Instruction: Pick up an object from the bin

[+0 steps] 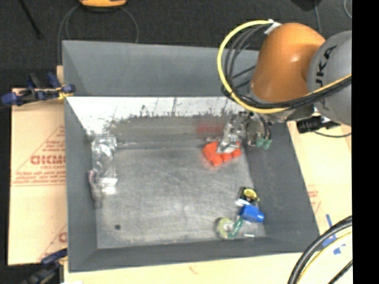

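Gripper (235,139) down low toward the back right of the bin (177,244), its tip just above or touching a small orange-red lumpy thing (218,154). Spread or closed: cannot tell from here, so best treated as unconfirmed. No sign of anything carried.

From the left: a crumpled clear plastic piece (102,164) against the left wall, well apart from the action; leave alone. Bare grey floor across the middle. Then the orange-red thing, a short way out from the back wall and near the right wall, lying flat and looking like two or three rounded lobes joined together. Farther right and toward the front, a small cluster: a yellow-and-black bit (247,193), a blue piece (251,213) just beneath it, and a greenish clear round thing (226,228) by the front wall. All well apart from the gripper, so little risk of snagging.

Judging the step in hand as the close-in on the orange-red thing. To do it well:

- Centre over the thickest lobe rather than an edge, rounded shapes being likely to squirt sideways under an off-centre pinch.
- Go right down to the floor before closing, straddling the narrow way across.
- Mind the sloping right wall close by: keep the wrist upright and avoid pushing the piece into the corner.
- Close firmly, then lift straight up, checking for the thing coming along before swinging away.
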